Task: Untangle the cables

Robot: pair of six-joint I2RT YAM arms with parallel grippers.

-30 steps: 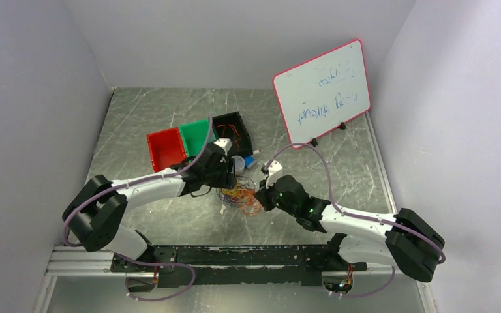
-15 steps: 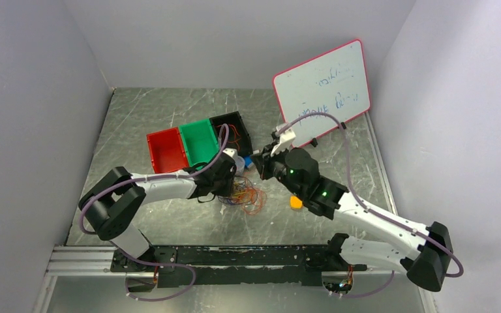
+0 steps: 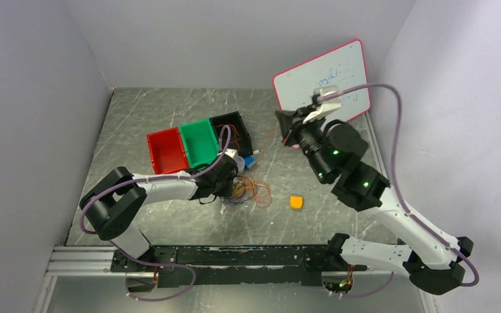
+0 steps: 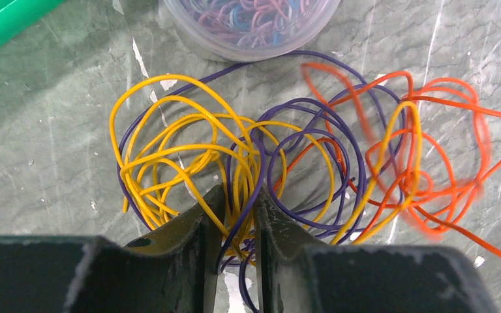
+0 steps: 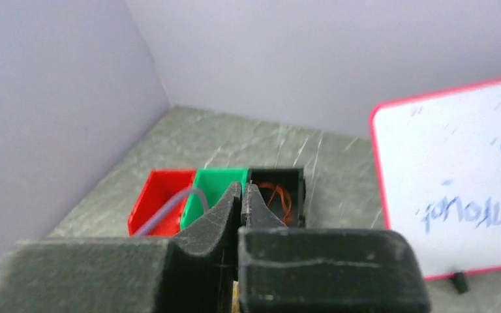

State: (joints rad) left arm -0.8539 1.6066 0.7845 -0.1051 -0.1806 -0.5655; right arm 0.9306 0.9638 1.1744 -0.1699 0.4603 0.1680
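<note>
The cables [image 3: 249, 192] lie tangled on the table in front of the bins. In the left wrist view, yellow loops [image 4: 169, 150] sit on the left, dark purple loops [image 4: 359, 171] in the middle and blurred orange loops [image 4: 430, 189] on the right. My left gripper [image 4: 238, 195] is low over the tangle [image 3: 229, 188], its jaws closed to a narrow gap on yellow and purple strands. My right gripper [image 3: 282, 126] is raised high near the whiteboard with its jaws together [image 5: 242, 189]. A thin orange strand runs up from the tangle towards it.
Red [image 3: 163, 151], green [image 3: 197, 140] and black [image 3: 233, 125] bins stand in a row behind the tangle, the black one holding orange wire. A clear tub of rubber bands [image 4: 254, 19] is just beyond the cables. A whiteboard [image 3: 323, 88] leans at the back right. A small orange block [image 3: 295, 202] lies nearby.
My right arm rose from the tangle up and back towards the whiteboard, drawing orange loops to the right. My left gripper narrowed onto yellow and purple strands and stayed low.
</note>
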